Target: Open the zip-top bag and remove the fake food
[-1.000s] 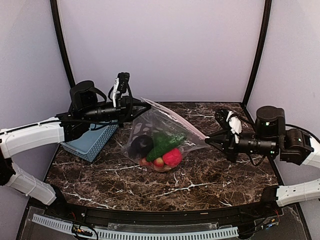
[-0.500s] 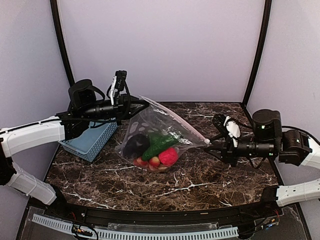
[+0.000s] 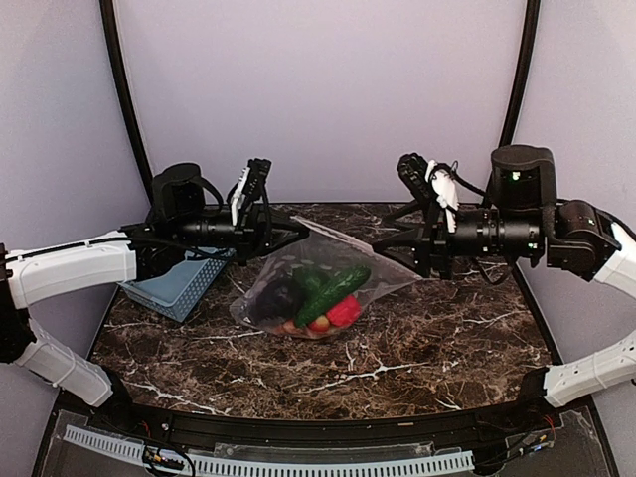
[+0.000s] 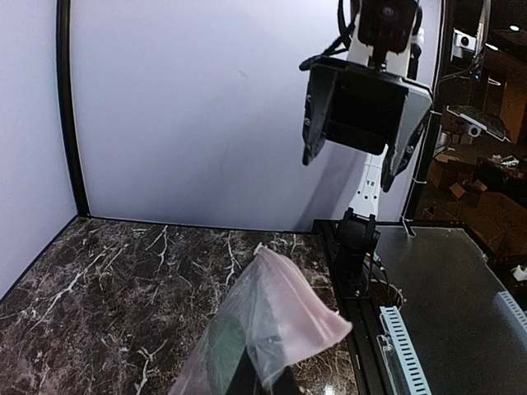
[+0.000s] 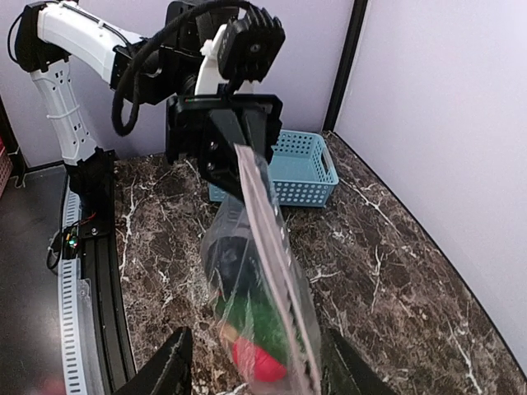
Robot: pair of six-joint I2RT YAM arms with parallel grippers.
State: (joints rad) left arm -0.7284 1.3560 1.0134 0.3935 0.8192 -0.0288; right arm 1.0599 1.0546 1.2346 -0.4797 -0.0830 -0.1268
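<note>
While the left gripper clamps a corner of the zip-top bag sagging onto the table, the right gripper gapes empty nearby, so the fake food could drag it free.

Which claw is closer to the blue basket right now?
Left. The left claw, shut on the bag corner, sits beside the basket; the right claw is open on the bag's far side, farther away.
</note>
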